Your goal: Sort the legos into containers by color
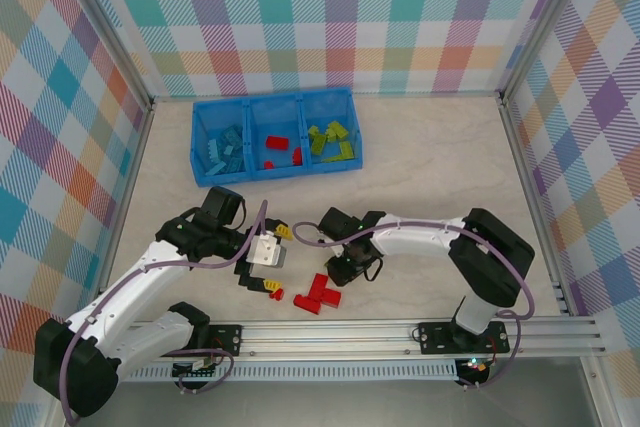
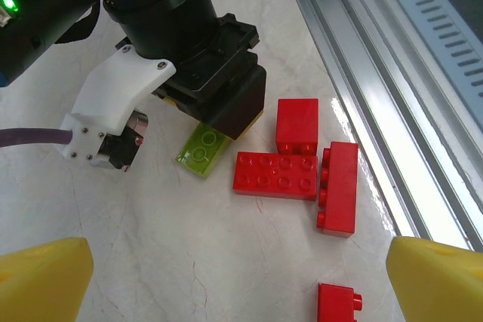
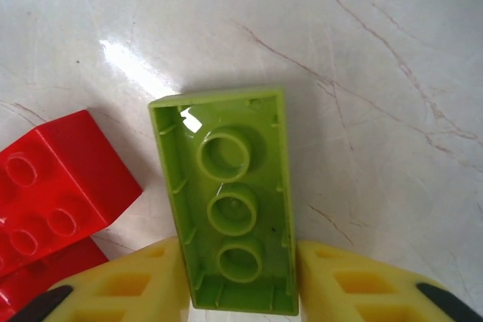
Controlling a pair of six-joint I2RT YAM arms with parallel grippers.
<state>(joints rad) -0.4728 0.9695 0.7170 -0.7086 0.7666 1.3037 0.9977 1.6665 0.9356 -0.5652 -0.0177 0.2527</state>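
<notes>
A lime green lego (image 3: 226,194) lies underside up between my right gripper's (image 3: 240,284) yellow fingers (image 3: 347,284), which are shut on its long sides, low over the table. The left wrist view has the same lego (image 2: 202,148) poking out under the black right gripper (image 2: 215,88). My left gripper (image 2: 241,284) is wide open with nothing between its fingers; it hovers near several red legos (image 2: 275,175), with a small one (image 2: 338,303) closest. The blue bin tray (image 1: 270,169) at the back holds blue (image 1: 225,150), red (image 1: 277,142) and lime (image 1: 332,140) legos in separate compartments.
Red legos (image 1: 320,294) lie near the front rail (image 1: 400,332), right of my left gripper (image 1: 277,259) and just below my right gripper (image 1: 350,267). A red lego (image 3: 53,201) sits close left of the held one. Checkered walls enclose the table.
</notes>
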